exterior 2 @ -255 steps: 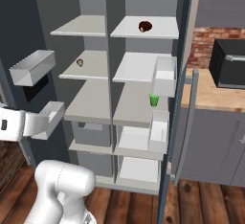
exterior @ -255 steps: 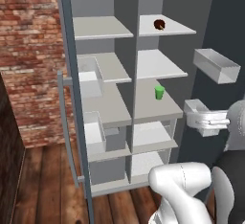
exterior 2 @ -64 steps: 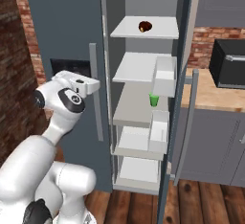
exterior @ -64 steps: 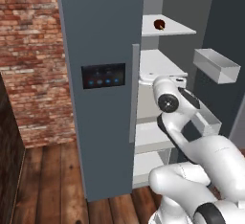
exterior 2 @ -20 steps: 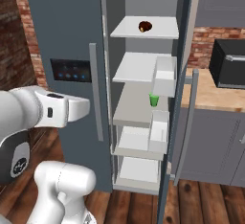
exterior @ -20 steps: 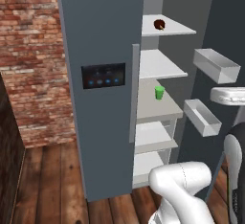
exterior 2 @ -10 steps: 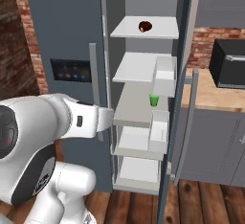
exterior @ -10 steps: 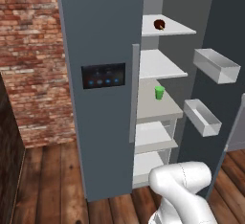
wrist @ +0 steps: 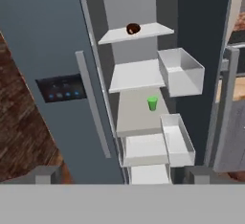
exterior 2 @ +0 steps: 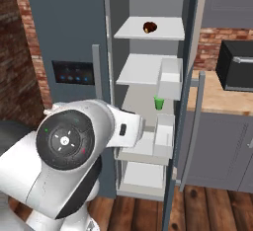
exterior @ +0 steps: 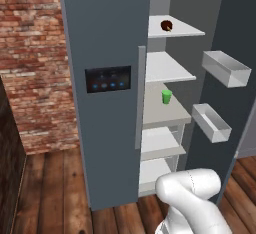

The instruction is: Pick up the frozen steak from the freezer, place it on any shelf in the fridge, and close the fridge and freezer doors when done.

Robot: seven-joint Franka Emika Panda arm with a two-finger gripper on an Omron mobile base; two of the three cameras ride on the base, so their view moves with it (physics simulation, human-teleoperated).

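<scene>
The frozen steak [exterior: 166, 25] [exterior 2: 149, 27] [wrist: 133, 28], a dark red-brown lump, lies on the top shelf of the fridge [exterior: 167, 68] [wrist: 136, 74]. The fridge door [exterior: 235, 23] [wrist: 201, 27] stands swung open to the right, with two white bins on its inner face. The freezer door [exterior: 105, 38] [exterior 2: 64, 22] [wrist: 43, 41], the one with the black panel and blue lights, is shut over the freezer. My gripper [wrist: 122, 177] hangs back from the cabinet and faces the open fridge. It is open, its fingertips [wrist: 45, 174] wide apart with nothing between them.
A small green cup [exterior: 166, 96] [exterior 2: 158, 103] [wrist: 152, 103] stands on the fridge's third shelf. My arm's large white joint [exterior 2: 74, 148] bulks in the foreground. A microwave [exterior 2: 237, 64] sits on the wooden counter to the right. A brick wall [exterior: 30, 53] is to the left.
The freezer door, open in the oldest frames, is now shut. Over the last second my arm has swung round, its big joint crossing the right base view. Steak and fridge door are unmoved.
</scene>
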